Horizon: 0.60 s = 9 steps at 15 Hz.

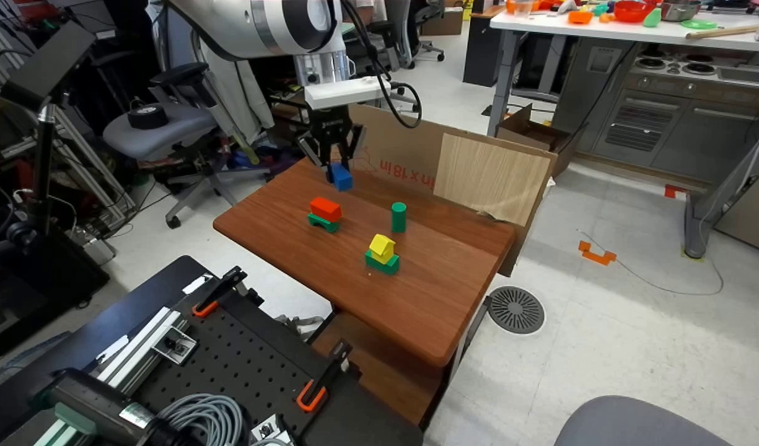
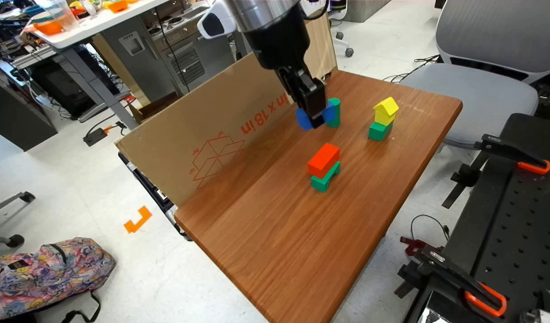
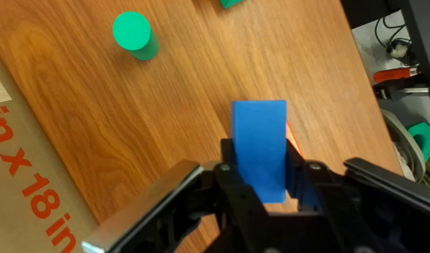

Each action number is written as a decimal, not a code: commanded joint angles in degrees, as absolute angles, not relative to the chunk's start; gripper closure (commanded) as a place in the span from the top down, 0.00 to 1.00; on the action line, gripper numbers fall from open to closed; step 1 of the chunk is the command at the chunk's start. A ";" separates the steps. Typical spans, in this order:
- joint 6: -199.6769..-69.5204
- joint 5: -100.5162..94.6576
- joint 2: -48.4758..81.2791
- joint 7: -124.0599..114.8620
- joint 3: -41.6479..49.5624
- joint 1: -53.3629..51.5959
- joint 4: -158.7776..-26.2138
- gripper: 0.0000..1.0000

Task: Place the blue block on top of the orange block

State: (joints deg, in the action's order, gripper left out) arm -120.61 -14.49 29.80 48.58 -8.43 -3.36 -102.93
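The gripper (image 3: 259,154), nearest in the wrist view, grips the blue block (image 3: 259,130), holding it higher than the orange block (image 2: 324,160) and apart from it. The orange block rests on a green arch (image 2: 321,183); apart from that block, a green cylinder (image 3: 135,35) stands upright on the table (image 3: 183,105).

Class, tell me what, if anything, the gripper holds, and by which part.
The blue block: the gripper clasps its long sides near the middle, leaving both ends jutting out.
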 commanded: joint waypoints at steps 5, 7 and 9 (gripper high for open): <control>-126.46 -18.30 26.69 50.69 -8.91 -5.40 -110.60 0.08; -127.98 -19.47 27.75 51.33 -8.77 -5.62 -110.85 0.08; -129.23 -20.94 28.23 51.83 -8.54 -5.84 -111.43 0.08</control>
State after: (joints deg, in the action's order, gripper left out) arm -126.68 -18.14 27.96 50.65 -9.07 -5.25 -110.27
